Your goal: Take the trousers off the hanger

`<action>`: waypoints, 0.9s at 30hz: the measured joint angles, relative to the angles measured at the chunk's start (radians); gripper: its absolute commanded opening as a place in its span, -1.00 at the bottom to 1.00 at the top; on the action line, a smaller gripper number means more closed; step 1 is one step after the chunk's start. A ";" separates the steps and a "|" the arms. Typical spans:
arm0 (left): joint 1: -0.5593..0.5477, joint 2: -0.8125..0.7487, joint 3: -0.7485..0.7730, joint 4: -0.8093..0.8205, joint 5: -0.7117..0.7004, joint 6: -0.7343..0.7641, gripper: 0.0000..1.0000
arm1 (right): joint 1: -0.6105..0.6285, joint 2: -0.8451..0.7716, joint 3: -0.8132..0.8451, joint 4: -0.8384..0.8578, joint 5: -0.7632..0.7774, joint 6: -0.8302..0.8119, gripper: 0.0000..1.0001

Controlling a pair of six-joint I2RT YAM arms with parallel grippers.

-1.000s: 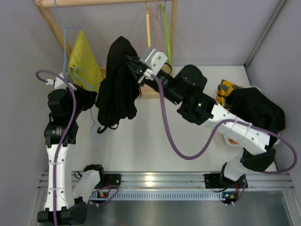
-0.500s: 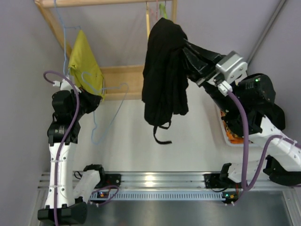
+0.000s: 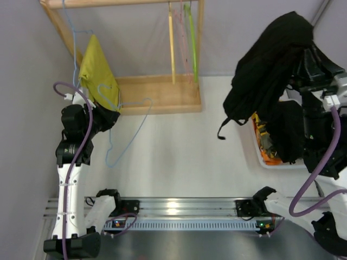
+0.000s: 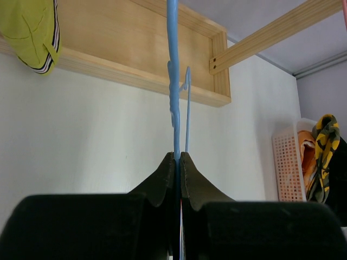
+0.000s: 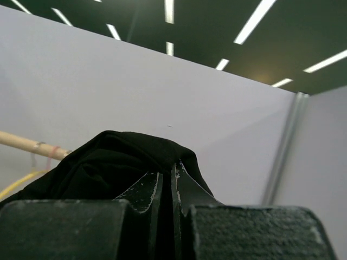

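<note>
Swung from mid-scene to the far right, the trousers (image 3: 269,73) now hang clear of the hanger, draped over the right jaws, which are clenched on a fold of the black cloth above the white basket (image 3: 255,154). At the left, the light-blue wire hanger (image 4: 173,65) is bare, pinched edge-on between the closed left jaws, near the wooden rack (image 3: 162,93), above the counter (image 3: 173,162).

The black trousers (image 3: 271,70) hang in a floppy bunch high on the right, off the hanger (image 4: 173,65), with a thin string (image 3: 227,127) dangling below. The thin light-blue wire hanger is bare, pinched in the left claw (image 4: 178,158).
</note>
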 measured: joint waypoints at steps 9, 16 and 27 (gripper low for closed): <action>-0.002 0.000 0.000 0.000 0.004 0.000 -1.00 | -0.315 -0.205 -0.087 -0.073 0.126 -0.016 -1.00; -0.004 0.018 0.000 0.001 0.015 0.001 -1.00 | -0.447 -0.216 -0.121 -0.172 0.338 -0.126 -1.00; -0.014 0.012 0.000 0.008 0.014 0.002 -1.00 | -0.492 -0.200 -0.394 -0.373 0.457 -0.248 -1.00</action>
